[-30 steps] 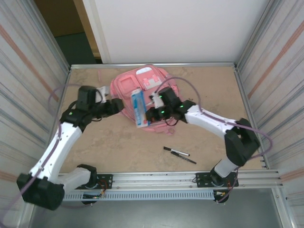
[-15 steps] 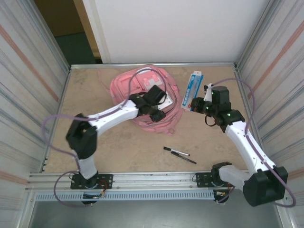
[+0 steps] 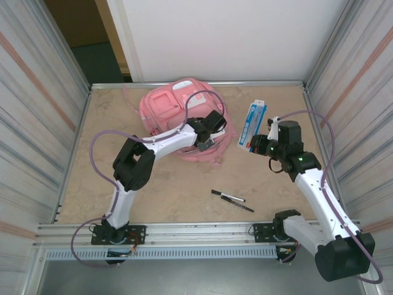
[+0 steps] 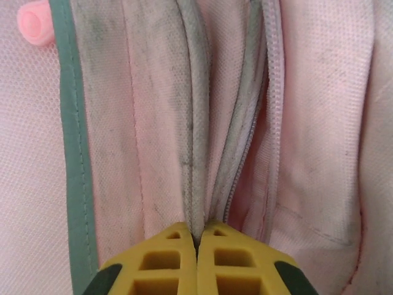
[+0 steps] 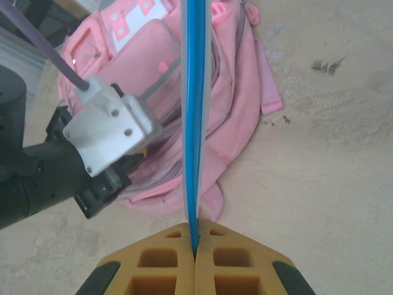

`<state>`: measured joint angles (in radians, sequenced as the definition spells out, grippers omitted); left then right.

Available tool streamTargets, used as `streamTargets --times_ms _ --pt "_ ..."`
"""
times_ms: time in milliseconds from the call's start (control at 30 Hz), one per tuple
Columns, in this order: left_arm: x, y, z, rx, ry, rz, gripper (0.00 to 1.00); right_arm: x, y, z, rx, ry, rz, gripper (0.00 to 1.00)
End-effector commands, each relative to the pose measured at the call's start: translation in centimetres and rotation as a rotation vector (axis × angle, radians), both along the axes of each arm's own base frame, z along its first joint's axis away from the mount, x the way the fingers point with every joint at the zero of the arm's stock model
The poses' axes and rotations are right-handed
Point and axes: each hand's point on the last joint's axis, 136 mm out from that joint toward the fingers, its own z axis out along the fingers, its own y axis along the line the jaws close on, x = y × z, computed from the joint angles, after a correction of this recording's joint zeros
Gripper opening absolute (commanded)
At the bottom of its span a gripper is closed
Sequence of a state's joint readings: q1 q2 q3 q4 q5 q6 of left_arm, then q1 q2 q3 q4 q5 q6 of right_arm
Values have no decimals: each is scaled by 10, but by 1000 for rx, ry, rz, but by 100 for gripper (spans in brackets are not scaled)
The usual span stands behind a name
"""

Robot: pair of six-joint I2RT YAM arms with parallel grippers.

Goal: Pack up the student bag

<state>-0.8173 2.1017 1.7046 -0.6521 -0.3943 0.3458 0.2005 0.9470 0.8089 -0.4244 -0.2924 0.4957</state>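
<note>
Looking down from above, the pink bag [image 3: 175, 110] lies at the far middle of the worktop [image 3: 159, 190], a little to the left. The left arm reaches across to the bag's near right edge, and the left gripper [image 3: 206, 140] rests on the fabric there. To the right of the bag and apart from it, the right gripper [image 3: 255, 146] holds a flat blue-and-white packet [image 3: 252, 123] by its near end, with the packet pointing toward the far side. A black pen and a white pen with a black cap lie side by side on the worktop, nearer than the bag and between the two arms.

From the left wrist, the yellow fingertips of the left gripper [image 4: 196, 236] are pressed together on a greyed fold of the bag [image 4: 319, 123] that runs beside a zip line. Pink mesh fabric surrounds the fold, and a small pink knob [image 4: 34, 21] sits at the upper left.

From the right wrist, the right gripper [image 5: 195, 246] is clamped on the packet [image 5: 195, 110]. The packet is seen edge-on as a thin blue strip running straight up the view. Beyond it the bag [image 5: 227, 92] lies on the worktop [image 5: 319, 153], with the left gripper [image 5: 120, 178] at its edge.
</note>
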Motion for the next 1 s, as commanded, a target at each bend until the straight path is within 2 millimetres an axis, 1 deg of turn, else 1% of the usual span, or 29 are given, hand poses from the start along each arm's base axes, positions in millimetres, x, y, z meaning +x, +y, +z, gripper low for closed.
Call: streamTargets --times_ms 0,100,233,333,367,400,433,533,567,633,767,900,967 --pt "3 5 49 -52 -67 -6 0 -8 5 2 19 5 39 0" --pt "2 3 85 -117 -122 -28 0 -15 19 -2 72 33 113 0" --pt "6 2 137 -188 -234 -51 0 -28 48 -4 157 98 240 0" --pt "12 1 171 -244 -320 -45 0 -31 70 -17 180 187 307 0" --pt "14 -1 180 -264 -346 -52 0 -26 71 -26 172 229 265 0" --pt "16 -3 184 -272 -364 -60 0 -21 72 -34 182 260 221 0" --pt "20 -5 188 -284 -382 -57 0 -17 80 -39 227 286 213 0" --pt "22 -10 195 -305 -370 -52 0 -8 119 -41 371 350 275 0" --pt "23 -11 197 -309 -368 -50 0 -7 131 -41 379 366 309 0" --pt "22 -13 201 -328 -374 -55 0 -8 151 -42 362 387 364 0" --pt "12 -18 210 -388 -345 -91 0 -5 182 -42 391 430 452 0" --pt "-5 -24 218 -454 -293 -136 0 9 199 -51 405 446 537 0" --pt "-11 -24 221 -485 -279 -142 0 17 212 -54 441 492 624 1"
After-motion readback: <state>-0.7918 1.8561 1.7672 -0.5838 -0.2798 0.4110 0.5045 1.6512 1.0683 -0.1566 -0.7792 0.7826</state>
